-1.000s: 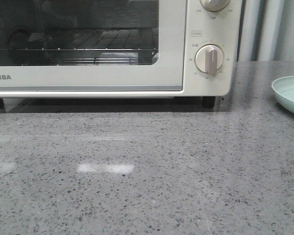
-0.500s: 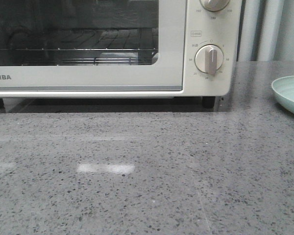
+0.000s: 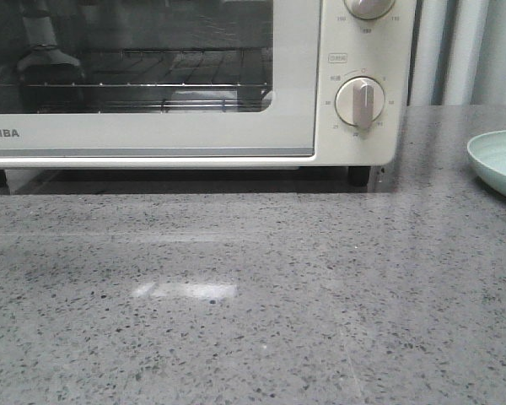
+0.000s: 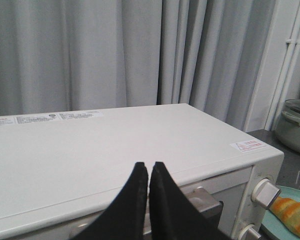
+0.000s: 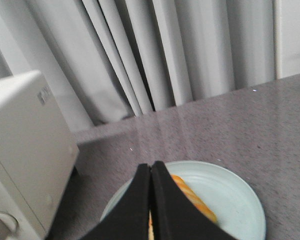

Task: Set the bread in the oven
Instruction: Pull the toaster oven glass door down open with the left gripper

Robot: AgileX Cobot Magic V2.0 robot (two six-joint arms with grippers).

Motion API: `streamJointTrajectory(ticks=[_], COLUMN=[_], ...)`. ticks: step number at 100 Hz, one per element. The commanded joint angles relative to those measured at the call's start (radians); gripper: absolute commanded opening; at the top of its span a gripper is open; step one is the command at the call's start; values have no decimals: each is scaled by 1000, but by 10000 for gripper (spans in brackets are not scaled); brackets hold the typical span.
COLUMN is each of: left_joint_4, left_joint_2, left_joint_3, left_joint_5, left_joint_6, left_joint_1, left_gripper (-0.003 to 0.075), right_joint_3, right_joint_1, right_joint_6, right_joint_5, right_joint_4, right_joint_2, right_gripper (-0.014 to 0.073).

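Left wrist view: left end effector [image 4: 149, 172] is hovering clenched and empty above the oven [image 4: 90, 150], near its door handle, likely staged to open it. Right end effector [image 5: 150, 172], also clenched, is hanging over the bread [image 5: 192, 197] lying on the plate [image 5: 235, 200].

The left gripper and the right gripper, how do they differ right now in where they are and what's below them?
The left gripper hangs above the cream-white toaster oven, over its flat top near the front edge; the right gripper hangs over the pale green round plate on the grey speckled counter. Below the right gripper lies the orange-striped bread roll; below the left gripper is only oven casing. Both have black fingers closed together, holding nothing.
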Motion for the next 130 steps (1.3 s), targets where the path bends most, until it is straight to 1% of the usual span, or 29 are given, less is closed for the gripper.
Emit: streamJointTrajectory(ticks=[1,18,33,69,89,99,110,122,130], left_joint_4=[-37,-49,-49,-49,-49,-49,-49,-52,-49], left_joint_2=[49,131,177,255,305,304,304,304,298], left_joint_3=[-66,-116,-145,-149,-147,-147,-147,-145,-124], left_joint_5=[-62,-13,33,43,98,100,111,168,160], left_joint_6=[-10,-10,-10,-10,-10,-10,-10,-10,-10], left_joint_1=[-9,-11,-11,-11,-11,-11,-13,-40,-74], left_gripper=[-22,-21,-21,-22,-21,-22,-21,-21,-22], right_joint_3=[-59,-90,-99,-99,-108,-150,-230,-320,-372], right_joint_1=[2,2,2,2,2,2,2,2,2], right_joint_6=[-59,-89,-149,-150,-150,-150,-174,-204,-204], right_joint_5=[15,83,89,78,77,110,179,231,230], right_joint_4=[-14,-10,51,66,68,68,68,70,71], right_joint_2=[20,20,20,20,20,35,79,158,205], right_gripper=[-70,-70,-70,-70,-70,-70,-70,-70,-70])
